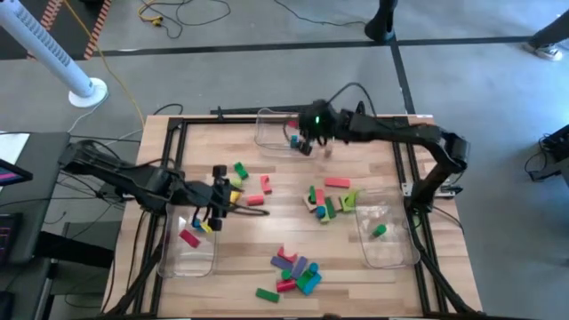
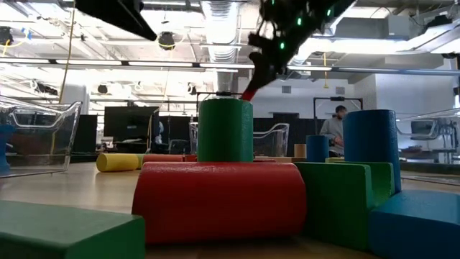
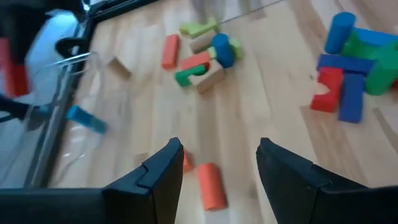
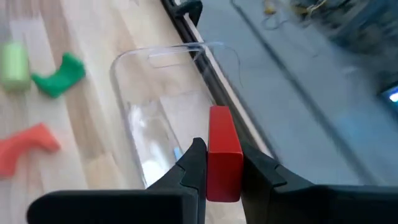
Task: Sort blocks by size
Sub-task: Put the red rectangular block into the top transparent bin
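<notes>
Blocks [image 1: 324, 203] lie scattered across the wooden table [image 1: 284, 160], most in clusters at centre and near edge. Right gripper [image 4: 217, 168] pinches a red block [image 4: 222, 152] above the clear bin [image 4: 155, 118] at the far edge. Left gripper [image 3: 217, 165], fingers spread and holding nothing, hovers beside the near-left bin [image 1: 188, 253], over a red cylinder [image 3: 211, 185].

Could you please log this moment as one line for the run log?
right tool: shut on red block, above far bin | left tool: open, empty, over red cylinder
</notes>
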Motion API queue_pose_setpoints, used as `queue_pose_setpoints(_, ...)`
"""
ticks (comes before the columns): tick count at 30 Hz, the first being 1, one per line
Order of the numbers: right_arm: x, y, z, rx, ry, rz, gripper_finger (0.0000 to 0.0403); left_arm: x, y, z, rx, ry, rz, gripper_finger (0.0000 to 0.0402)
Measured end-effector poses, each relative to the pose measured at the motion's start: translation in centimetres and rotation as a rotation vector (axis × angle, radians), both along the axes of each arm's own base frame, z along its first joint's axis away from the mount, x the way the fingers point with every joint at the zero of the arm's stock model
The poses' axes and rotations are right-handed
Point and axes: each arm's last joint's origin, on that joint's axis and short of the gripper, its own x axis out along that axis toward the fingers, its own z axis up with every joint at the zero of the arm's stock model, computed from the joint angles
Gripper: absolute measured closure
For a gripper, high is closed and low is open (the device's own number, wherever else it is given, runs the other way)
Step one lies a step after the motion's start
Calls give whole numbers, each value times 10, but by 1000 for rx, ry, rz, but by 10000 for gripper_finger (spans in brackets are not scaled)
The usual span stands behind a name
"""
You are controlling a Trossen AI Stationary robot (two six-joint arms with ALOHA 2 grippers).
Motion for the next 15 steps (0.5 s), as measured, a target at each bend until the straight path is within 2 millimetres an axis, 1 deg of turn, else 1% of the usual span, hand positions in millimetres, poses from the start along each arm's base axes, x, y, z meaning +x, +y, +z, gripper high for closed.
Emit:
queue_pose_setpoints(3,-1,-28,-11,85,-69,5,315,1,-4,-18,-6,-17,-18,209)
queue_pose_setpoints(8,1,-54,-21,197,-192,60,315,1,-6,-42,-17,-35,-30,209)
queue_pose_setpoints(12,5,-63,-30,252,-248,94,315,2,-6,-54,-34,-79,-35,209)
queue_pose_setpoints(15,11,-63,-34,253,-259,112,315,2,-6,-58,-45,-111,-35,209)
